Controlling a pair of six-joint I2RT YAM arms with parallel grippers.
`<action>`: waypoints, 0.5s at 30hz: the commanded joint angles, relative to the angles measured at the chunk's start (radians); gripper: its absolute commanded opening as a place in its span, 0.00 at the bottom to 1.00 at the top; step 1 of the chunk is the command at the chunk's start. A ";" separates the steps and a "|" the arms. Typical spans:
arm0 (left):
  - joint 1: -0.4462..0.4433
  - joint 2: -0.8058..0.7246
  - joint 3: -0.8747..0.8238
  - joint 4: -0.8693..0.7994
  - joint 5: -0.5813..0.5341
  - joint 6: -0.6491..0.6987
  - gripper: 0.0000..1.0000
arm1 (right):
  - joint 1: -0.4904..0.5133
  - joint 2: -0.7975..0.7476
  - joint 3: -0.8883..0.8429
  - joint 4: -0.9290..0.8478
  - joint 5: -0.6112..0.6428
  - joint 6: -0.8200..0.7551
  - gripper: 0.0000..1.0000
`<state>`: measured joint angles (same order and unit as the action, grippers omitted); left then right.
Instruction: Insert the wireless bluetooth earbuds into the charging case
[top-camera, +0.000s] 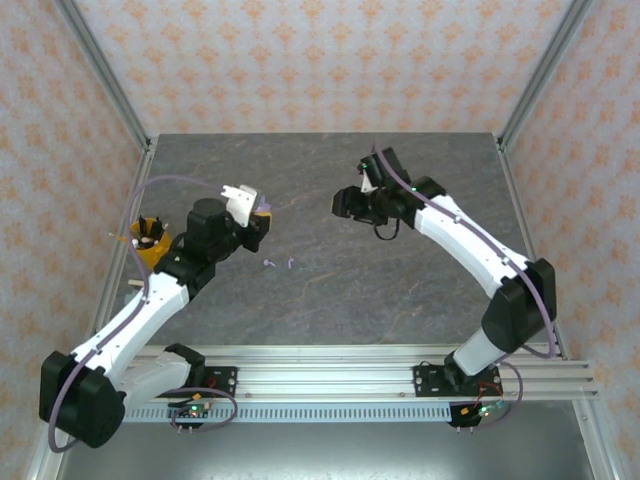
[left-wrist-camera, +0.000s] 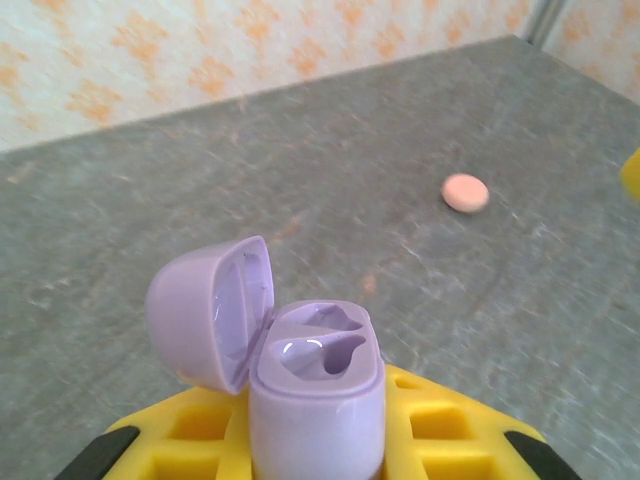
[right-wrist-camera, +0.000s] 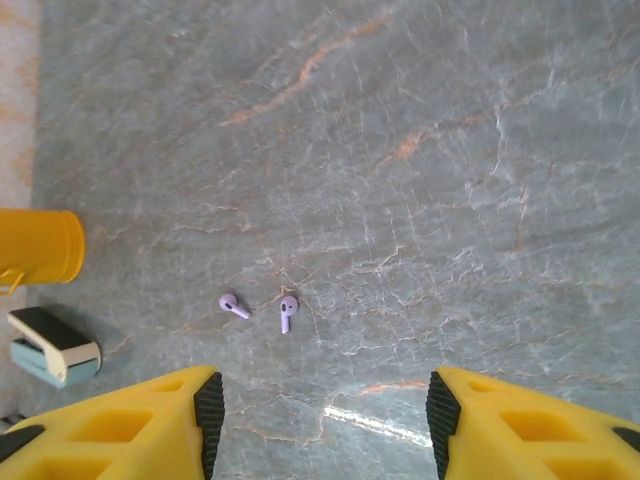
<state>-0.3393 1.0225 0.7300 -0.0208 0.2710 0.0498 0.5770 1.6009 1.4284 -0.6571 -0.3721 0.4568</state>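
Right gripper, spread, should drop squarely over one earbud (jaws across its stem); left gripper pinches the open case.

A robot lab cell: aluminium frame, wallpapered panels, marbled table.

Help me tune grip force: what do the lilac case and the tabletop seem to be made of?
The lilac case looks like glossy moulded plastic: bright highlights sit in its wells. The tabletop looks like grey stone with orange veins and a soft sheen, though it may be printed laminate.
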 joint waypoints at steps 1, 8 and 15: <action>0.005 -0.028 -0.065 0.252 -0.043 0.031 0.00 | 0.050 0.089 0.021 0.004 0.100 0.154 0.56; 0.011 -0.019 -0.125 0.437 0.239 0.025 0.00 | 0.129 0.272 0.125 -0.063 0.197 0.249 0.55; 0.011 -0.070 -0.195 0.567 0.357 -0.002 0.00 | 0.161 0.364 0.168 -0.045 0.209 0.325 0.54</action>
<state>-0.3374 0.9760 0.5629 0.4129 0.5426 0.0525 0.7223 1.9362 1.5425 -0.6849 -0.2115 0.7265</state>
